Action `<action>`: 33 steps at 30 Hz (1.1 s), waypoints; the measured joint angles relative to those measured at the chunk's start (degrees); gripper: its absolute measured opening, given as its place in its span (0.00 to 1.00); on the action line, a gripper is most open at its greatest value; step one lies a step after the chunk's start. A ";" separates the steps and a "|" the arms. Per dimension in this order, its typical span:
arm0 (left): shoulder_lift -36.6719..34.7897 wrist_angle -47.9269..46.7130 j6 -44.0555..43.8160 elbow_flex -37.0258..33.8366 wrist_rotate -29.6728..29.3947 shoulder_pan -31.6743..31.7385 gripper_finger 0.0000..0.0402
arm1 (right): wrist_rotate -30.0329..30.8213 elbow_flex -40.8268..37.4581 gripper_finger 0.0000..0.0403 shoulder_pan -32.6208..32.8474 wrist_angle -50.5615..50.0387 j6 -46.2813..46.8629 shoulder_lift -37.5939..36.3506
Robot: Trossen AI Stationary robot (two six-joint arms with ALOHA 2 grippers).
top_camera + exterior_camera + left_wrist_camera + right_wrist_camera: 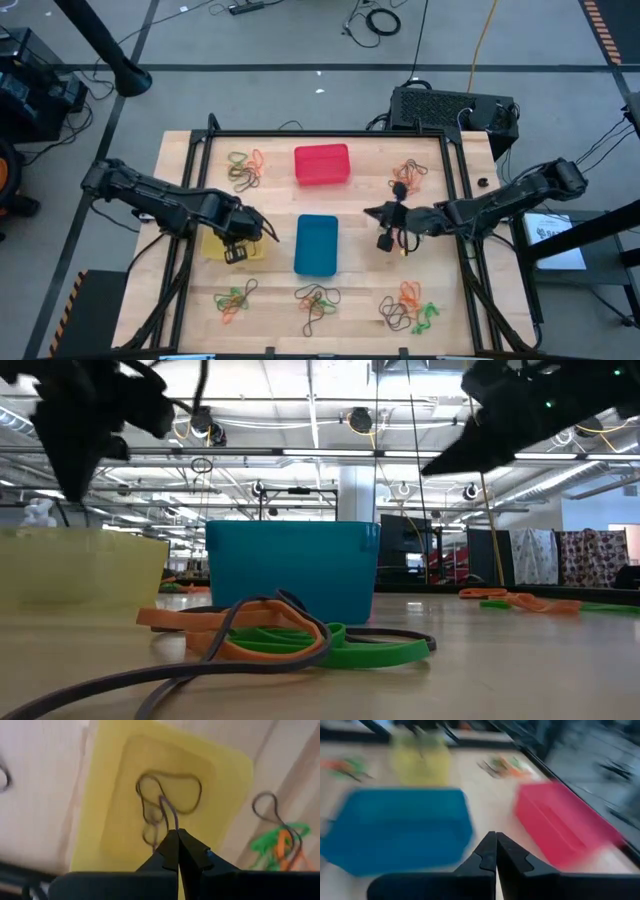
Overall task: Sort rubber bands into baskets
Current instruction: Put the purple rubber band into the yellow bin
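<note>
left claw (176,836): closed, pinching thin dark rubber band (170,795) over yellow basket (227,765) | right claw (496,840): closed, empty

Red basket (322,165), blue basket (317,244), yellow basket (215,246) — rubber bands (405,305) scattered around.

Pale wood table (360,215); smooth plastic baskets (317,245); matt rubber bands (290,640).

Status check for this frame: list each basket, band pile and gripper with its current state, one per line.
left gripper: shut on a dark rubber band, over the yellow basket.
right gripper: shut, empty, between blue basket and red basket.
red basket: empty.
blue basket: looks empty.
loose rubber band piles: unsorted on the table.
</note>
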 joint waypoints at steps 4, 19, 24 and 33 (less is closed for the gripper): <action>0.07 4.34 3.88 -3.45 -0.05 2.94 0.00 | -7.90 -1.00 0.00 -3.47 9.31 -4.24 3.14; 0.45 6.30 4.93 -5.35 -2.77 6.23 0.21 | -11.37 -1.13 0.00 -14.41 16.13 -2.18 14.78; 0.45 6.08 9.17 -3.03 1.12 6.43 0.34 | -14.11 -1.13 0.00 -14.57 16.14 -2.28 14.78; 0.41 3.13 18.91 6.14 -11.84 11.95 0.37 | -14.13 -1.13 0.00 -14.57 16.17 -2.19 14.78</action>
